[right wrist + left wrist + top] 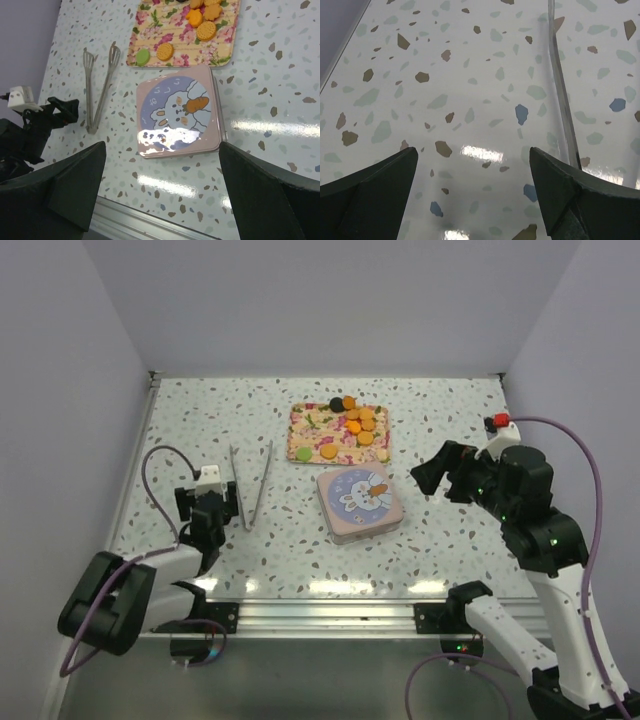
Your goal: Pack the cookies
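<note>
about eleven cookies (366, 414), one floral tray (310, 421), one rabbit-lid tin (360, 502), one pair of tongs (250, 486).

No readable text, labels, numbers anywhere; tin lid (177, 112) bears rabbit-and-carrot picture and some unreadable characters.

tray (150, 25): far edge cropped | cookies (206, 31): some cropped | tongs (560, 85): not cropped

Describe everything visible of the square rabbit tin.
The tin is square with rounded corners, pale pink and glossy, looks like metal. Its lid, closed, shows a white rabbit and an orange carrot on a blue circle. It lies flat on the table, just beside the floral tray; nothing grips it.
</note>
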Controlling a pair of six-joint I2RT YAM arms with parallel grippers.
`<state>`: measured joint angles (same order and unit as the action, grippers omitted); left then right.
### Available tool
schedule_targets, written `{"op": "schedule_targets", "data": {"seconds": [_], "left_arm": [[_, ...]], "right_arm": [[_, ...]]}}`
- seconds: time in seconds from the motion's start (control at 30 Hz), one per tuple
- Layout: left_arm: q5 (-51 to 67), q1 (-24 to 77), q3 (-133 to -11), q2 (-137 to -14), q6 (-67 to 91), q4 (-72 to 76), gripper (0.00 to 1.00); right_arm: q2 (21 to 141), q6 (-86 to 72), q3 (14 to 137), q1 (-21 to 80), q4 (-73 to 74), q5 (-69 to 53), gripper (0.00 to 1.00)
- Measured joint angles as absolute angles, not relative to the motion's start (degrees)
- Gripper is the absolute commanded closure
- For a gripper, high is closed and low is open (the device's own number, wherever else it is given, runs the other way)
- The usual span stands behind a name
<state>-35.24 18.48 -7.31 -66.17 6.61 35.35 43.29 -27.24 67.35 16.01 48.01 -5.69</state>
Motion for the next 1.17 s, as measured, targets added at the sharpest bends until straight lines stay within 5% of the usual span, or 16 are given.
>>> {"op": "schedule_targets", "data": {"seconds": [0.4,1.17], "left_arm": [[-18.9,9.3,-16.3,-80.6,0.0,49.8,0.00],[-7.6,3.8,-9.6,-86.8,-1.3,71.5,0.00]], "right_arm": [[42.3,-27.0,65.7,16.0,48.0,-7.0,0.01],[40.1,-27.1,61.0,16.0,46.8,-7.2,0.01]]}}
